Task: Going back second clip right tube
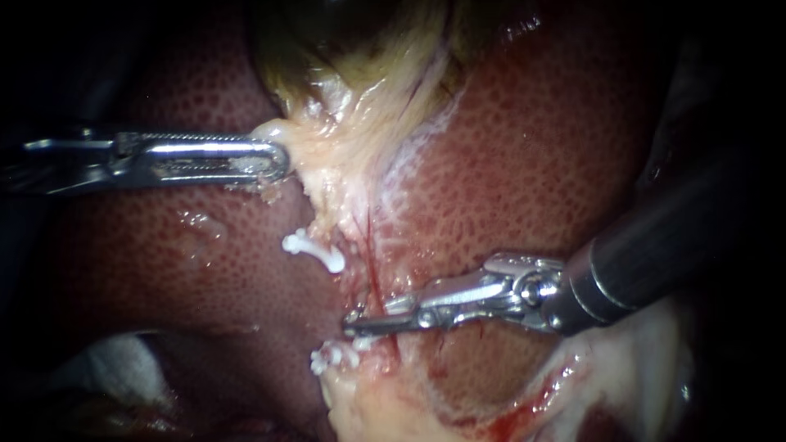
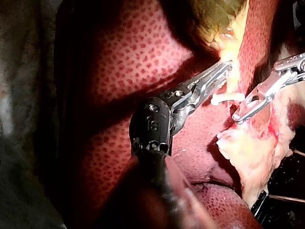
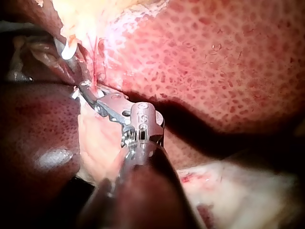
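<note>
The lower clip [image 1: 332, 358] sits white at the foot of the pale strip, just at 7 o'clock from the tip of the right instrument [image 1: 360, 325]. The upper clip [image 1: 313, 250] lies at 11 o'clock from that tip. The right jaws show a narrow gap and hold a clip, lying across a thin red tube [image 1: 375, 262]. At 10 o'clock, the left instrument [image 1: 274, 157] has its jaws clamped on the pale edge of the gallbladder [image 1: 327, 135], with liver [image 1: 532, 164] all around

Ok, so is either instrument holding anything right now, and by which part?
The left instrument grips the pale tissue below the gallbladder, by the edge on that instrument's side. The right instrument holds a clip: its jaws are nearly closed.
</note>
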Robot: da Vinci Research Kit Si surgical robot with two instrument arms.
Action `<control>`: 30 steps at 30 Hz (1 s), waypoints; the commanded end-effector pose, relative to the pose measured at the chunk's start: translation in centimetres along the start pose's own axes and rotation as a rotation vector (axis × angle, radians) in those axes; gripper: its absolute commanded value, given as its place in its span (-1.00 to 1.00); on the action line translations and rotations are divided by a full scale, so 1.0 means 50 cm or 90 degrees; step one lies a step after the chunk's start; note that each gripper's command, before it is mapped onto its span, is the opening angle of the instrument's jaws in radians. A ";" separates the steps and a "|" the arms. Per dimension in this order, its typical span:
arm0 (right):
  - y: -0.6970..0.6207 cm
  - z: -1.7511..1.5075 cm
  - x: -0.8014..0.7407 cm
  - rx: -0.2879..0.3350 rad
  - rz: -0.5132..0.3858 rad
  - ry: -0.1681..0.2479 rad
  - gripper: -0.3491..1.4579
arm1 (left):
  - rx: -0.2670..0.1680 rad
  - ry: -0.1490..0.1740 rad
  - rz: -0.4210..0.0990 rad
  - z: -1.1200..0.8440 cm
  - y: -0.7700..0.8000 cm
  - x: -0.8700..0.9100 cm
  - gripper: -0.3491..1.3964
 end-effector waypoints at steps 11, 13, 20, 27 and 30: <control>0.0040 -0.0019 0.0018 -0.029 -0.128 0.036 -0.08 | 0.000 0.000 0.001 -0.0002 -0.0003 0.0000 -1.00; 0.0038 -0.0030 0.0025 -0.034 -0.133 0.038 -0.08 | 0.000 -0.001 0.001 -0.0002 -0.0003 0.0000 -1.00; 0.0016 -0.0108 0.0055 -0.039 -0.154 0.039 -0.07 | 0.000 -0.001 0.001 -0.0004 -0.0004 0.0000 -1.00; -0.0038 -0.0229 0.0080 -0.034 -0.202 0.033 -0.07 | 0.000 -0.001 0.001 -0.0006 -0.0005 -0.0002 -1.00; -0.0063 -0.0273 0.0102 -0.036 -0.224 0.032 -0.07 | 0.000 -0.001 0.002 -0.0006 -0.0006 -0.0003 -1.00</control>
